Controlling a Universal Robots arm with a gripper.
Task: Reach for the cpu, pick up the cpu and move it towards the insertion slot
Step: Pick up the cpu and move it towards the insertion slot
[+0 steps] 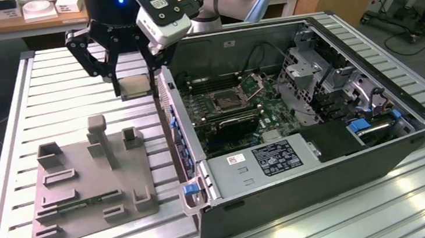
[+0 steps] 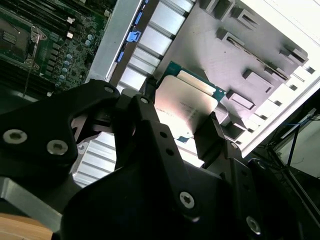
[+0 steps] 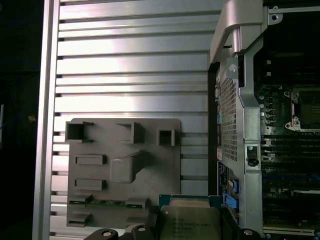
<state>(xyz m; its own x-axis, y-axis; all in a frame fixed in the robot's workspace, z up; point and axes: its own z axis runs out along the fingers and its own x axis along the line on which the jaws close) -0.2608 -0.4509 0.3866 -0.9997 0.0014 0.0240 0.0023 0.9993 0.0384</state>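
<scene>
One gripper [image 1: 135,82] clenched on one cpu [image 1: 136,86], held in the air above the slatted table [image 1: 53,82], just beside the open case [image 1: 306,116]. One slot [image 1: 227,100] on the board inside. One grey tray [image 1: 85,178] below, one memory strip [image 1: 88,204] in it.

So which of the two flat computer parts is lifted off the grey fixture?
The cpu, square and held in the gripper above the table. The green memory strip lies in the fixture.
</scene>
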